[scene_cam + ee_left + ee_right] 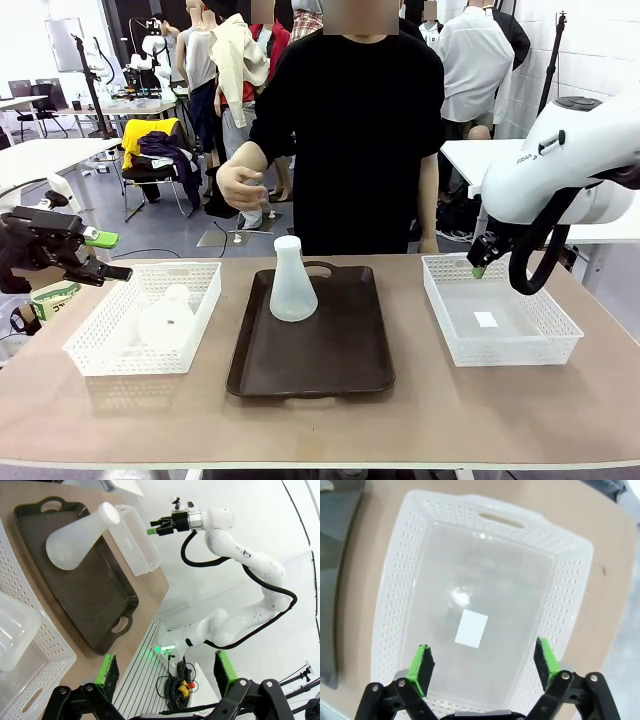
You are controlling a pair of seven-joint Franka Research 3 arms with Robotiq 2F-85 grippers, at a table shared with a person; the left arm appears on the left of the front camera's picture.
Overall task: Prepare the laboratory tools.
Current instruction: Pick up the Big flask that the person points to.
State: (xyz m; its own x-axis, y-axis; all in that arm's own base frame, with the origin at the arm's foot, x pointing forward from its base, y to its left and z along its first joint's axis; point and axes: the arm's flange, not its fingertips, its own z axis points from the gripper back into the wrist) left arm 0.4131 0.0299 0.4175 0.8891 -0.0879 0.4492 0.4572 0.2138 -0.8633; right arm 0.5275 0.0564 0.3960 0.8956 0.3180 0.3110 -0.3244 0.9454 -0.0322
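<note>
One frosted conical flask (293, 280) stands upright on the dark brown tray (340, 360); the left wrist view shows this flask (75, 537) too. A second flask (165, 318) lies inside the left white mesh basket (95, 345), and its base (12, 635) appears in the left wrist view. My left gripper (108, 256) hovers open just left of that basket, its jaws (166, 672) wide apart with nothing between them. My right gripper (478, 265) hangs open above the right basket (555, 335), looking straight down into it (484, 661).
The right basket (395, 580) holds just a small white label (471, 628). A person in black stands at the far edge with one hand (240, 185) raised above the table. Bare tabletop (320, 430) runs along the near edge.
</note>
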